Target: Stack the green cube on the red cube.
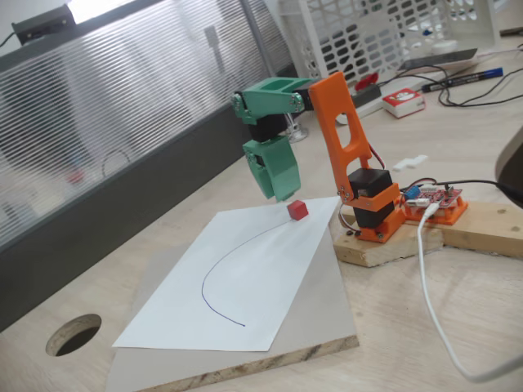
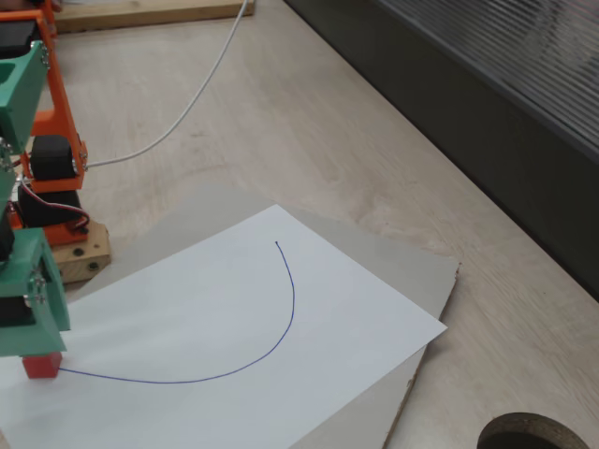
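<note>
The red cube (image 1: 297, 210) (image 2: 42, 365) sits on the white sheet of paper (image 1: 237, 286) (image 2: 243, 337), at one end of a curved blue pen line. My green gripper (image 1: 280, 194) (image 2: 31, 344) hangs with its tip just above the red cube and close to it; in one fixed view the tip stands slightly to the cube's left. Its jaws are nearly shut. The green cube is hidden; nothing green stands apart from the gripper's own green plastic.
The paper lies on a grey board (image 1: 327, 327) (image 2: 412, 271). The orange arm base stands on a wooden block (image 1: 384, 245) with a red circuit board (image 1: 437, 200) and a white cable (image 1: 433, 302). A round hole (image 1: 73, 335) is cut in the table. A white basket (image 1: 376, 33) stands behind.
</note>
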`<action>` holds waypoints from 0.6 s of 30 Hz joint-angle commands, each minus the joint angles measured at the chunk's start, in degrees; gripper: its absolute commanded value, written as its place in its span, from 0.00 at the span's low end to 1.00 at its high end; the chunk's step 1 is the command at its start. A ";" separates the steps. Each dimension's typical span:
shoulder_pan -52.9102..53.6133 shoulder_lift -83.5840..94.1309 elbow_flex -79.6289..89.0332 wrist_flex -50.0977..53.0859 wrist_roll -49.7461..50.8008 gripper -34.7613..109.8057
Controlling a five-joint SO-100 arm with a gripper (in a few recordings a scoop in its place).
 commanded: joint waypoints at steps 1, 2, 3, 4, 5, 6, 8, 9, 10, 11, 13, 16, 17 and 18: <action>0.53 3.16 0.79 0.62 0.44 0.26; 0.53 3.16 0.79 0.62 0.44 0.26; 0.53 3.16 1.05 0.62 0.44 0.26; 0.53 3.16 1.93 0.62 0.44 0.26; 0.53 3.34 2.81 0.62 0.44 0.26; 0.53 4.04 3.43 0.62 0.44 0.26; 0.62 6.59 3.78 0.62 0.44 0.26; 0.62 7.65 3.87 0.62 0.44 0.26; 0.62 8.09 3.96 0.62 0.44 0.26; 0.62 8.26 3.96 0.62 0.44 0.26; 0.62 8.26 3.96 0.62 0.44 0.26; 0.62 8.44 4.57 0.62 0.44 0.26; 0.62 8.53 5.45 0.62 0.44 0.26; 0.62 8.61 6.24 0.62 0.44 0.26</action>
